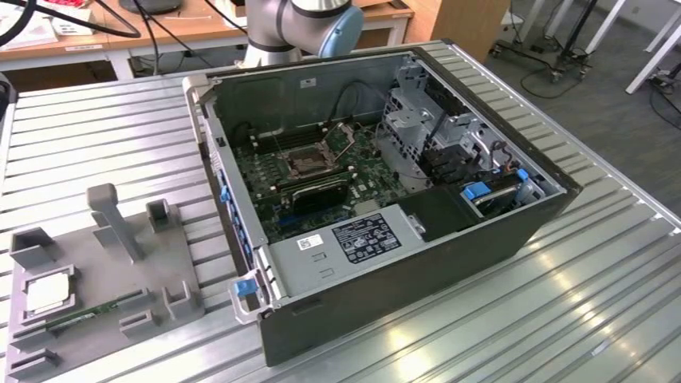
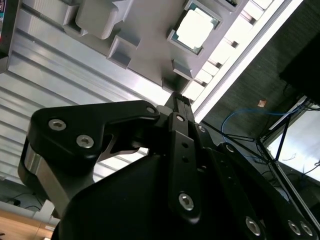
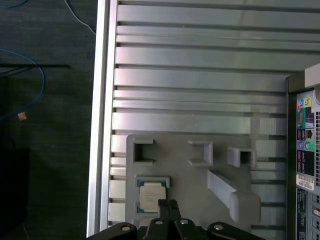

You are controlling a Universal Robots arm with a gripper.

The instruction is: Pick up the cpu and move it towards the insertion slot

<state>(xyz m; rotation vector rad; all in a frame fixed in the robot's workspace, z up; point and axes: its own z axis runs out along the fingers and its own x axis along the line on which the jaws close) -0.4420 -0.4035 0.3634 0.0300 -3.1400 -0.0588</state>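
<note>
Table (image 3: 200, 75): ribbed metal, carrying a grey holder (image 3: 195, 172).
Tool (image 3: 168, 204): fingers together, empty.
Cpu (image 3: 150, 192): well below the Tool's tips, seated in the grey holder.

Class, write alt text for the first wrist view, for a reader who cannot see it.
The cpu lies flat in a recess of a grey fixture tray, with the gripper, shut and empty, seen over the chip's edge. The tray sits on a ribbed metal table beside a computer case.
</note>
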